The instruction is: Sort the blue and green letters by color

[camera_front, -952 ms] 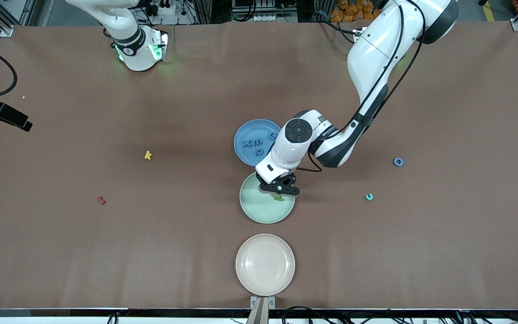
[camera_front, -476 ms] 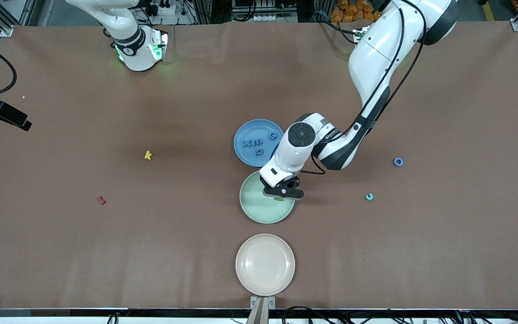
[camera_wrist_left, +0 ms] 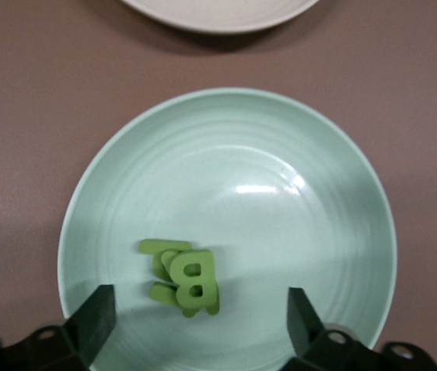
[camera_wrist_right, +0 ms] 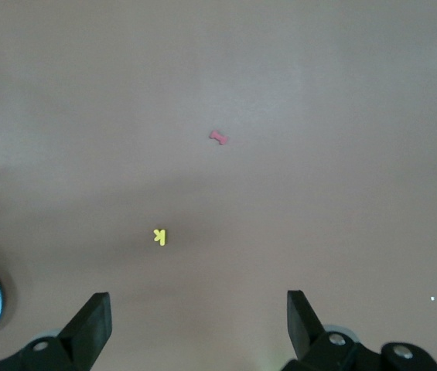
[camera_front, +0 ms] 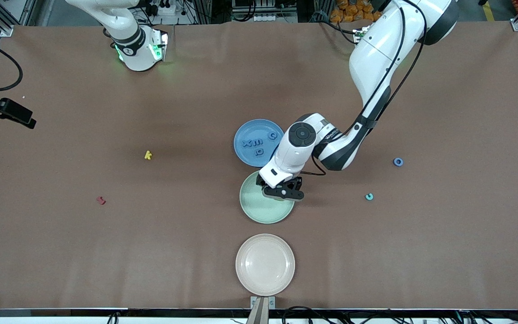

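- Step in hand, as I judge it: letting a green letter go into the green plate [camera_front: 259, 209]. The left gripper [camera_wrist_left: 195, 328] hangs low over that plate, fingers spread wide and holding nothing.
- To finish well, lift straight up so the fingers [camera_wrist_left: 94, 321] don't nudge the green letters [camera_wrist_left: 183, 277], which lie stacked near the plate's middle.
- Right gripper [camera_wrist_right: 195, 325] waits open and empty over the table's right-arm end.
- Counts, left to right in the front view: one red letter [camera_front: 101, 200], one yellow k [camera_front: 148, 155], three plates at the table's middle — blue plate [camera_front: 243, 135], green, cream plate [camera_front: 265, 264].
- Blue letters [camera_front: 257, 145]: about four in the blue plate; a teal letter [camera_front: 369, 196] and a blue o [camera_front: 398, 162] lie loose toward the left arm's end.
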Controlling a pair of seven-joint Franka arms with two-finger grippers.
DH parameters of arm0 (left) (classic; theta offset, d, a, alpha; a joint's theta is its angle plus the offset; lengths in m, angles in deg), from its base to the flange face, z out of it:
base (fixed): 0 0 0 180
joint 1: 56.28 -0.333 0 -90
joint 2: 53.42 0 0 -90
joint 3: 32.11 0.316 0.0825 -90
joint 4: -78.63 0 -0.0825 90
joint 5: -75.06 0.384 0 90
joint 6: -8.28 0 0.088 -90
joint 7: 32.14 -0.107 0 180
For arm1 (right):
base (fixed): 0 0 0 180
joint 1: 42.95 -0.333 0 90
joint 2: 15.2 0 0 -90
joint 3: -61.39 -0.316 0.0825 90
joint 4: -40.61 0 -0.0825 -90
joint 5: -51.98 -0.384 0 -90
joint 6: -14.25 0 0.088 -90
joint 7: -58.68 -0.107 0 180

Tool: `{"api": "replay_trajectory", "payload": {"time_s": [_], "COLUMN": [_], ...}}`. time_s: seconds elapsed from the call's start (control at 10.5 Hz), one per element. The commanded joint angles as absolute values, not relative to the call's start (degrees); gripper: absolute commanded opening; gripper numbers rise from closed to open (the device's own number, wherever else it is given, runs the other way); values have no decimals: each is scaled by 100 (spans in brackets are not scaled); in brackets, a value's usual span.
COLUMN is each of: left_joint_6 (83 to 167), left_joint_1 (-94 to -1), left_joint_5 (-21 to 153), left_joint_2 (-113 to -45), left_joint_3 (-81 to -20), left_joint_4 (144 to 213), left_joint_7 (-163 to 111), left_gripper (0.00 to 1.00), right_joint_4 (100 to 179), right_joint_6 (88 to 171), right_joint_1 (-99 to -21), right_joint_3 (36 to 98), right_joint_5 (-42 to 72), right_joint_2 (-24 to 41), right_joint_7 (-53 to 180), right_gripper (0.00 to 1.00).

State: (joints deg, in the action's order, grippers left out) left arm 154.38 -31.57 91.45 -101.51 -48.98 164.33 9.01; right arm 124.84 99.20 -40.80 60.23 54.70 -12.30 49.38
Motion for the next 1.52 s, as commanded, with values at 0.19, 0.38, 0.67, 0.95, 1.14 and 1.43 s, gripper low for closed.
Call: {"api": "replay_trajectory", "payload": {"time_s": [0.19, 0.38, 0.67, 0.95, 1.14, 1.43], "left_joint_6": [15356, 15208, 14401, 13591, 13301, 12309], "left_joint_1": [-3544, -3903, -4106, -4370, -4642, -4810], "left_joint_5": [9246, 9264, 9255, 9246, 9229, 9159], "left_joint_2": [-9404, -9096, -8570, -8138, -7866, -7426], "left_joint_3": [-4872, -4872, -4872, -4881, -4899, -4899], "left_joint_4": [16442, 16555, 16565, 16530, 16503, 16477], "left_joint_7": [926, 856, 750, 741, 733, 619], "left_gripper": [100, 100, 100, 100, 100, 100], "right_joint_4": [12490, 12490, 12490, 12454, 12446, 12446], "right_joint_6": [9880, 9880, 9880, 9880, 9889, 9906], "right_joint_1": [-4110, -4119, -4110, -4110, -4136, -4286], "right_joint_3": [5989, 5989, 5989, 5989, 5989, 5989], "right_joint_5": [5110, 5110, 5110, 5110, 5119, 5180], "right_joint_2": [-1256, -1248, -1213, -1177, -1177, -1177], "right_joint_7": [5033, 5024, 5015, 4971, 4962, 4954], "right_gripper": [100, 100, 100, 100, 100, 100]}}
